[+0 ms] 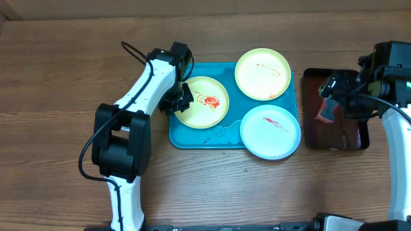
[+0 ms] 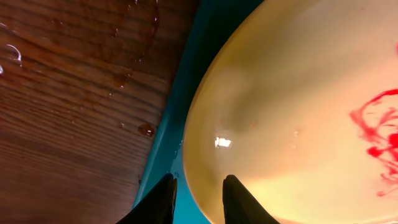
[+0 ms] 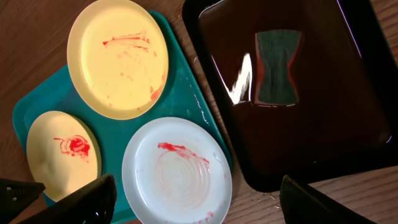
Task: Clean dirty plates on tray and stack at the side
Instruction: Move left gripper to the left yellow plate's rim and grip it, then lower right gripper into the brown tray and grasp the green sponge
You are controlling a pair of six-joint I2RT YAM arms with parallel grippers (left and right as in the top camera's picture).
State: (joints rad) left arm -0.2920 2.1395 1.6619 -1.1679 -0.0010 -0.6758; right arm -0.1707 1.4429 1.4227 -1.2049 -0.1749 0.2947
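Three plates lie on the turquoise tray (image 1: pixel 186 136). The left cream plate (image 1: pixel 204 102) has a red sauce squiggle, the back cream plate (image 1: pixel 262 74) has faint red smears, and the white plate (image 1: pixel 270 131) has a red streak. My left gripper (image 1: pixel 174 102) is down at the left cream plate's (image 2: pixel 298 106) left rim. Its jaws stand narrowly apart astride that rim, one finger over the plate and one over the tray (image 2: pixel 186 112), with turquoise showing between them. My right gripper (image 1: pixel 326 106) hangs wide open and empty above the dark tray.
A dark red-brown tray (image 3: pixel 323 124) with a black rim sits right of the turquoise one, holding shallow water and a grey-green sponge (image 3: pixel 278 67). Water drops lie on the wooden table (image 2: pixel 74 93) left of the tray, and a wet streak marks the tray's front.
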